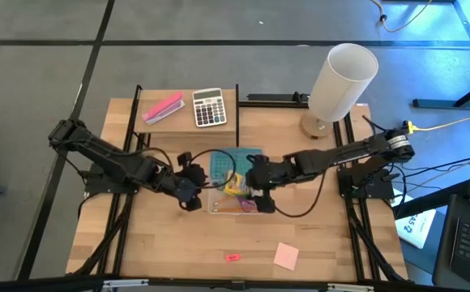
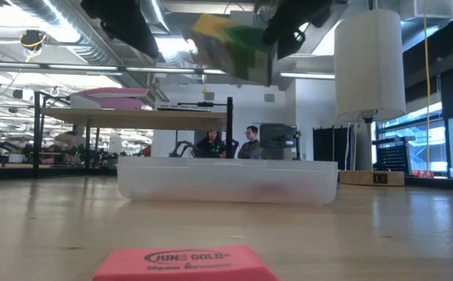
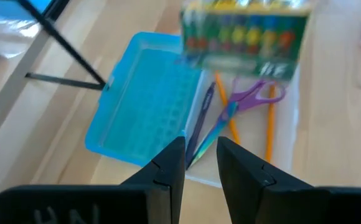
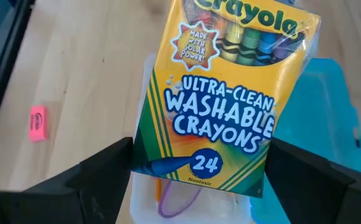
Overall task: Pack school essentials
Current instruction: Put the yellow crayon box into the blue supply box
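The yellow-green crayon box [image 4: 221, 93] hangs over the clear case [image 2: 226, 181], and my right gripper [image 4: 199, 167] is shut on it. Purple-handled scissors [image 3: 250, 98], orange pencils [image 3: 269, 127] and a dark purple pen [image 3: 203, 115] lie in the case. Its blue lid [image 3: 146, 115] lies open on the case's far side. My left gripper [image 3: 200, 163] hovers at the case's left edge, its fingers a narrow gap apart with nothing between them. The pink eraser [image 1: 232, 257] and the pink sticky-note pad [image 1: 286, 255] lie on the table near its front edge. My right gripper pinches the crayon box between its two fingers, one on each narrow long side [image 4: 144, 155], near the box's bottom end. The fingers slant down from the table's right. The box is lifted clear above the case and tilted, its printed front toward the wrist camera.
A pink stapler [image 1: 163, 107] and a calculator [image 1: 209, 108] sit on a raised shelf at the back left. A white cylinder lamp [image 1: 342, 77] stands at the back right. Bare wood lies in front of the case around the eraser and pad.
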Robot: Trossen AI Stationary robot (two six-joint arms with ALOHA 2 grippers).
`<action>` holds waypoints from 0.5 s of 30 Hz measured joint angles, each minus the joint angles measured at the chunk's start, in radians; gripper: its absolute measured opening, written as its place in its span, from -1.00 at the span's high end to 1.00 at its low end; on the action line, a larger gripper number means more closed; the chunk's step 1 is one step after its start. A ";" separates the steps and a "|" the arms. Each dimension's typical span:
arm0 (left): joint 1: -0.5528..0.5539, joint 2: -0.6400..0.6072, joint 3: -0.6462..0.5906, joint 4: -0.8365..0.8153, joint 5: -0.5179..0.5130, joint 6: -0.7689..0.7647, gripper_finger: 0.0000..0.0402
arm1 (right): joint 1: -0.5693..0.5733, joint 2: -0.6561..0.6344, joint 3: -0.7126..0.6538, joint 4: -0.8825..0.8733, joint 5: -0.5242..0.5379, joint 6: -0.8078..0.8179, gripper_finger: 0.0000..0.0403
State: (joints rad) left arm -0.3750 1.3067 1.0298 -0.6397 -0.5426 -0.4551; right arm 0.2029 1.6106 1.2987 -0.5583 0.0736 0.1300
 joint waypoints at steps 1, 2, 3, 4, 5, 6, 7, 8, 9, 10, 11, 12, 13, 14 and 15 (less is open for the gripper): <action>-0.006 0.000 0.000 0.002 0.000 0.010 0.57 | 0.000 0.014 0.000 0.013 -0.002 -0.006 -0.70; -0.010 0.000 0.000 0.009 0.001 0.017 0.57 | 0.001 0.027 0.000 0.018 -0.011 -0.009 -0.70; -0.014 0.000 0.000 0.017 0.001 0.020 0.57 | 0.001 0.038 -0.002 0.018 -0.022 -0.010 -0.70; -0.018 0.000 0.000 0.018 0.000 0.020 0.57 | 0.001 0.051 -0.002 0.022 -0.023 -0.011 -0.70; -0.022 0.000 0.000 0.016 0.001 0.019 0.57 | 0.001 0.065 -0.002 0.033 -0.023 -0.013 -0.70; -0.027 0.000 0.000 0.017 0.000 0.016 0.57 | 0.001 0.077 -0.002 0.037 -0.023 -0.022 -0.70; -0.030 0.000 0.000 0.019 0.000 0.015 0.57 | 0.001 0.090 -0.002 0.035 -0.023 -0.032 -0.70; -0.036 0.000 0.000 0.021 0.000 0.013 0.57 | 0.001 0.103 -0.002 0.040 -0.023 -0.039 -0.70; -0.041 0.000 0.000 0.021 0.001 0.011 0.57 | 0.001 0.114 -0.002 0.049 -0.023 -0.047 -0.70; -0.044 0.000 0.000 0.021 0.001 0.004 0.58 | 0.001 0.126 -0.002 0.055 -0.023 -0.057 -0.70; -0.046 0.000 0.000 0.022 0.001 -0.005 0.58 | 0.001 0.137 -0.002 0.056 -0.023 -0.063 -0.70; -0.047 0.000 0.000 0.021 0.001 -0.010 0.58 | 0.001 0.149 -0.002 0.056 -0.023 -0.074 -0.70; -0.048 0.000 0.000 0.021 0.002 -0.014 0.58 | 0.001 0.162 -0.002 0.061 -0.023 -0.083 -0.70; -0.051 0.000 0.000 0.022 0.001 -0.015 0.58 | 0.001 0.172 -0.002 0.067 -0.023 -0.090 -0.70; -0.052 0.000 0.000 0.023 0.000 -0.015 0.58 | 0.001 0.181 -0.002 0.071 -0.023 -0.098 -0.70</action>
State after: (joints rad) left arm -0.4267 1.3067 1.0298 -0.6163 -0.5426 -0.4698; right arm 0.2035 1.7916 1.2968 -0.4874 0.0502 0.0318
